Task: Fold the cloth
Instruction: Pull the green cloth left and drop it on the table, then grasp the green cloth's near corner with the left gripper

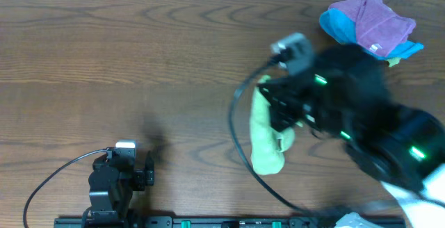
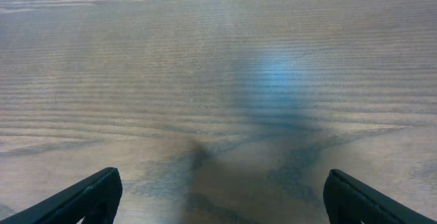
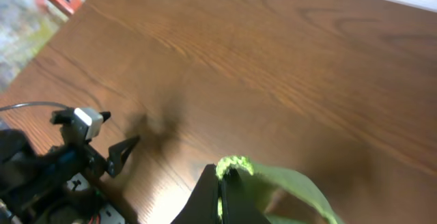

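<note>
Where the right claw (image 3: 224, 195) is clenched, an edge of the lime-green cloth (image 3: 290, 186) is pinched between its fingers, and the rest is trailed from it toward the near edge of the bench (image 1: 139, 61). The left claw (image 2: 220, 195) is held spread, well apart from the cloth.
</note>
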`<state>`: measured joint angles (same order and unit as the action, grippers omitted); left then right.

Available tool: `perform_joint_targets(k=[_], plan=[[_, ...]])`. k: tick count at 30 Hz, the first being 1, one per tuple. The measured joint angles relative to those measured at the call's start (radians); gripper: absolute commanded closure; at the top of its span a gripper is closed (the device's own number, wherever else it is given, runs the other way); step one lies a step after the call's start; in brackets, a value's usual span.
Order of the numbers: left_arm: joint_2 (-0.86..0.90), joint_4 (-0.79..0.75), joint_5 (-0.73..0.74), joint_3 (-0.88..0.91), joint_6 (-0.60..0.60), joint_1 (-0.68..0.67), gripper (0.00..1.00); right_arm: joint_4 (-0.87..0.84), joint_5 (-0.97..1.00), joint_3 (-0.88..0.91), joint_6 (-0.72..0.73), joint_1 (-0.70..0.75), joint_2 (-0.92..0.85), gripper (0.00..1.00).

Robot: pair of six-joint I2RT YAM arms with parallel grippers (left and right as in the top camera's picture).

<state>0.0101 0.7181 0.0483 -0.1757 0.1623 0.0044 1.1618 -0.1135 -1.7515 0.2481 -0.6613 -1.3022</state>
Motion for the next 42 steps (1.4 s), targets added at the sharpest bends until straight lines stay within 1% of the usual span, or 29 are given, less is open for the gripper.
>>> perform_joint_targets(k=[6,9,10,11,12,13,14,15,19,22,25,29,31,35,42], plan=[[0.000,0.000,0.000,0.000,0.000,0.000,0.05,-0.163,-0.028,0.000,-0.021,0.000,-0.202,0.99],[0.000,0.000,0.000,0.000,0.000,0.000,0.05,-0.181,0.034,0.000,-0.053,0.054,-0.286,0.99],[0.000,0.000,0.000,0.000,0.000,0.000,0.05,-0.183,0.064,0.000,-0.059,0.075,-0.302,0.95],[0.000,0.000,0.000,0.000,0.000,0.000,0.05,-0.190,0.105,0.000,-0.069,0.114,-0.323,0.82],[0.000,0.000,0.000,0.000,0.000,0.000,0.05,-0.203,0.140,0.000,-0.074,0.152,-0.341,0.51],[0.000,0.000,0.000,0.000,0.000,0.000,0.05,-0.226,0.187,0.000,-0.081,0.207,-0.362,0.27],[0.000,0.000,0.000,0.000,0.000,0.000,0.05,-0.245,0.225,0.000,-0.081,0.253,-0.378,0.17],[0.000,0.000,0.000,0.000,0.000,0.000,0.05,-0.257,0.254,0.000,-0.081,0.297,-0.391,0.01],[0.000,0.000,0.000,0.000,0.000,0.000,0.05,-0.257,0.339,0.000,-0.061,0.468,-0.415,0.01],[0.000,0.000,0.000,0.000,0.000,0.000,0.05,-0.208,0.353,0.000,-0.050,0.510,-0.405,0.01],[0.000,0.000,0.000,0.000,0.000,0.000,0.05,-0.126,0.300,0.000,-0.050,0.504,-0.393,0.01],[0.000,0.000,0.000,0.000,0.000,0.000,0.05,-0.013,0.124,0.000,-0.061,0.489,-0.378,0.01],[0.000,0.000,0.000,0.000,0.000,0.000,0.05,0.005,0.039,0.009,-0.084,0.488,-0.378,0.01],[0.000,0.000,0.000,0.000,0.000,0.000,0.05,0.024,-0.069,0.064,-0.126,0.476,-0.378,0.02],[0.000,0.000,0.000,0.000,0.000,0.000,0.04,-0.010,-0.126,0.182,-0.162,0.439,-0.378,0.04]])
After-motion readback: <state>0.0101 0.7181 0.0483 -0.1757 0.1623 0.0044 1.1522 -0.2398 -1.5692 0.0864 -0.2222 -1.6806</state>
